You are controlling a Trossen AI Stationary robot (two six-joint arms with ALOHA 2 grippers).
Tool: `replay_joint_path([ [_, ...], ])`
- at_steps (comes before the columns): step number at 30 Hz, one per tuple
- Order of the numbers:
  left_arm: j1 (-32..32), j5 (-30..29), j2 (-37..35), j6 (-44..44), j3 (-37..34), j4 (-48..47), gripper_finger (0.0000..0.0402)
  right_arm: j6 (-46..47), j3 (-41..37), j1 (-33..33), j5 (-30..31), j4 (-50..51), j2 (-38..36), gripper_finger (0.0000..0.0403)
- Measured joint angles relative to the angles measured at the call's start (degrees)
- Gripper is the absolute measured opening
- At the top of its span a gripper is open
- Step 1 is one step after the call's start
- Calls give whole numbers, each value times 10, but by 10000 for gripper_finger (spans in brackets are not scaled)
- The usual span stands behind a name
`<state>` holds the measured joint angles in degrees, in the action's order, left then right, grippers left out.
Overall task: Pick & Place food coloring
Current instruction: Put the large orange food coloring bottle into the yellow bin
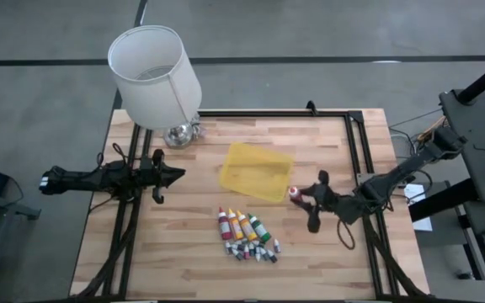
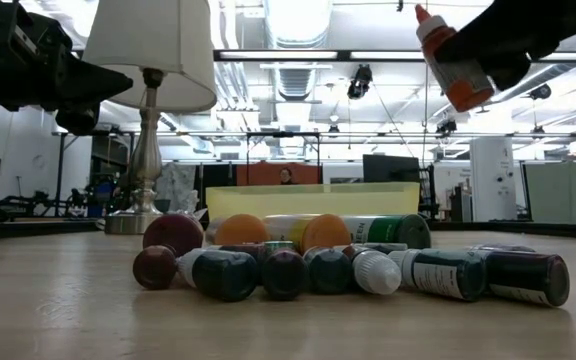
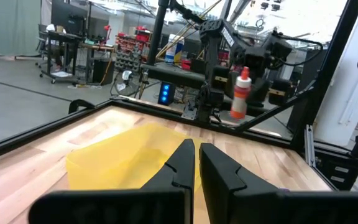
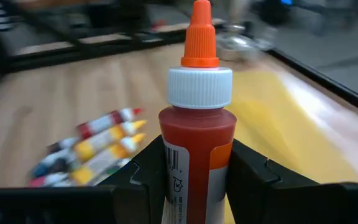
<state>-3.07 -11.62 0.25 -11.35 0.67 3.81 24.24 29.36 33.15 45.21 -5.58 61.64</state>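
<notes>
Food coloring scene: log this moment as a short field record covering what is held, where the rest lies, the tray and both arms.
held item: red bottle with an orange tip, upright
right gripper: fingers shut on the red bottle, raised beside the tray
yellow tray: on the table, no bottle visible inside
remaining bottles: lying in a cluster on the table
small vials: piled beside the bottles
left gripper: shut, empty, waiting at the left

The right gripper [image 1: 303, 195] sits at about four o'clock on the table, raised well off the surface, its two fingers [image 4: 253, 177] clamped on something. The left gripper [image 3: 196, 163] waits at nine o'clock, fingers pressed together, arm stretched level.
</notes>
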Motion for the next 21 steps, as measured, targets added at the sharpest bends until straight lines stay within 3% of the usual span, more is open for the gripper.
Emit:
replay_joint_path([
  [7,0,0,0,0,0,0,0,-122,-66,1,-23,-185,24,120],
  [12,0,0,0,0,0,-1,0,-127,-96,6,-31,-236,28,121],
  [21,0,0,0,0,0,-1,0,-170,-133,6,-113,-282,47,121],
])
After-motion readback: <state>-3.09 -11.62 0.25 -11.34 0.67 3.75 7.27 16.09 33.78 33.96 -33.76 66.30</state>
